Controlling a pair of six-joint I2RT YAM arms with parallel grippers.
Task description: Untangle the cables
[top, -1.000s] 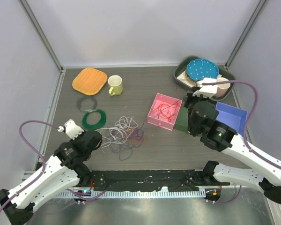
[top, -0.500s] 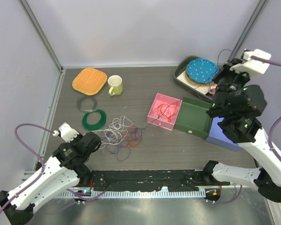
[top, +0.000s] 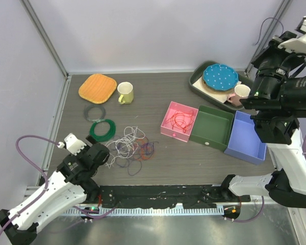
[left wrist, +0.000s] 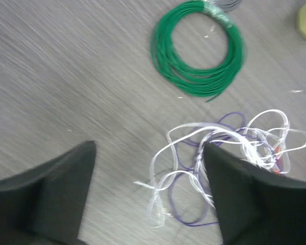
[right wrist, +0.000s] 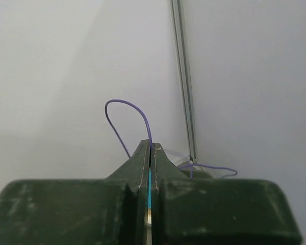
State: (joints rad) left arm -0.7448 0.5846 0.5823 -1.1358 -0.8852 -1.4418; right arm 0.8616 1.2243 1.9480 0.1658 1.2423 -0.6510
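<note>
Three boxes (top: 212,126), two mugs (top: 125,93), two rings (left wrist: 160,53), one cable tangle (top: 130,145)

table (top: 163,94): dark grey-brown, fine wood grain
cables (top: 130,145): white, purple, red and orange, mixed in one heap
raised cable (right wrist: 126,100): purple
wire coil (left wrist: 194,88): bright green
smaller wire coil (top: 94,111): grey
mat (top: 97,88): orange
mug (top: 125,93): pale yellow
first box (top: 172,133): pink, red wire inside
middle box (top: 209,127): dark green
end box (top: 247,133): periwinkle blue
tray (top: 198,86): dark green
plate (top: 220,75): teal-blue, white dots
cup (top: 241,92): pale pink
left gripper (left wrist: 148,148): black fingers
right gripper (right wrist: 151,148): blackish-green fingers, turquoise sliver in the seam
arm shells (top: 56,191): white, black joints
hoses (top: 28,145): mauve
</note>
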